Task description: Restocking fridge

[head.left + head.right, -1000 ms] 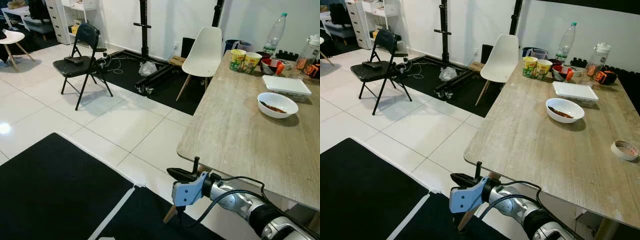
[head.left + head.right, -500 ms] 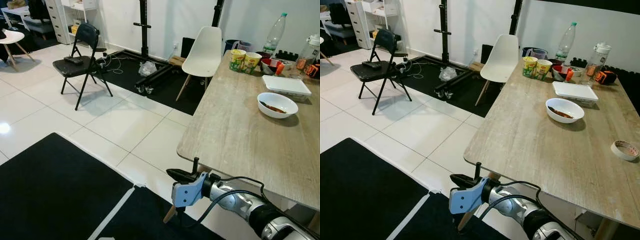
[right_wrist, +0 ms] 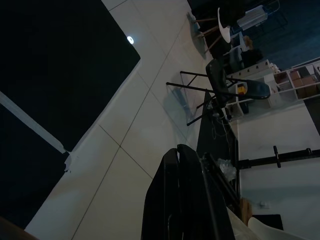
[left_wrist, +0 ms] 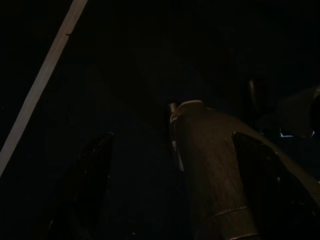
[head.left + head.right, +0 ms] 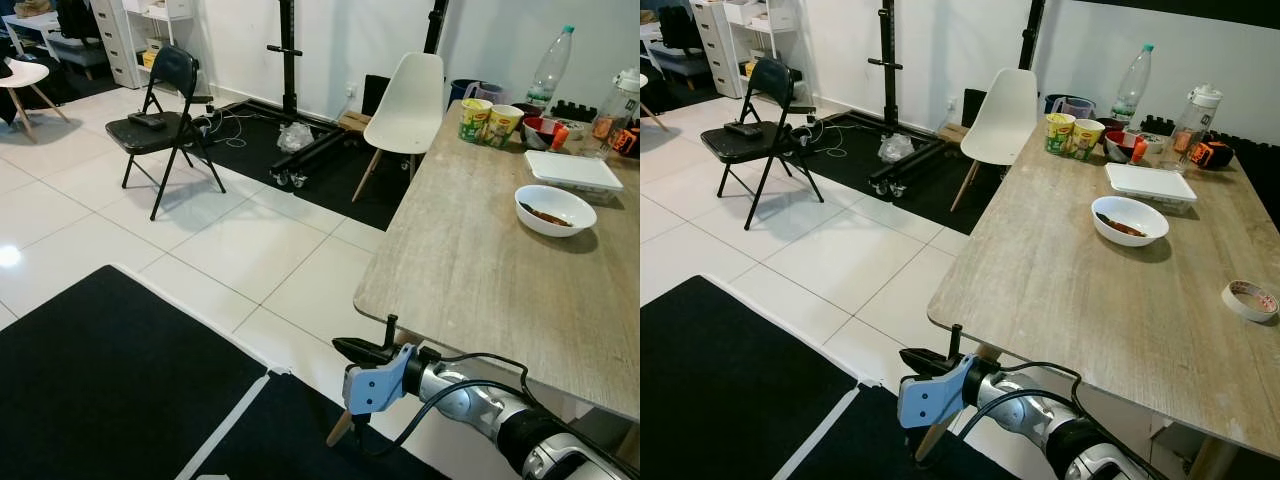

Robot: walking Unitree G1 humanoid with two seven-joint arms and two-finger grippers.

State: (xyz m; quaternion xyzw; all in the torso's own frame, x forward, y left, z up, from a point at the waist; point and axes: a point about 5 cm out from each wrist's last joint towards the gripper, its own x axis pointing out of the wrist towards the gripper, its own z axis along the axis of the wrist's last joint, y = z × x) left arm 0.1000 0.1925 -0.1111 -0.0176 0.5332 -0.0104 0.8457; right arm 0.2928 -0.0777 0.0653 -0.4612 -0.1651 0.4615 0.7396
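While the right gripper (image 5: 352, 348) hangs just below the near corner of the table (image 5: 1060, 300), its two black fingers (image 3: 185, 200) lie pressed together and hold nothing, and the arm reaches forward over the black mat (image 5: 110, 380) and the white tiles. Nothing has changed in the last second: arm, camera and things all sit as they did, so the task seems paused, with no restocking step begun. The left gripper (image 4: 165, 165) hangs idle in deep shade over the dark mat; its fingers look spread, with nothing gripped between them, though the murk makes this hard to be sure of. On the table, toward its far end, a white bowl (image 5: 1129, 219) with some food stands near a flat white lidded box (image 5: 1150, 183); beyond these, along the far edge, stand two yellow-green cups (image 5: 1072, 134), a clear bottle (image 5: 1130, 88), a jar (image 5: 1196, 112) and some small red and orange items too small to name. A roll of tape (image 5: 1250, 299) lies by the right edge. A white chair (image 5: 408, 108) stands at the far left corner of the table, and a black folding chair (image 5: 165, 115) is well apart on the tiles. These table goods are the likely things to stock; no fridge can be placed from here, so I judge the robot must first take one up and then find it.
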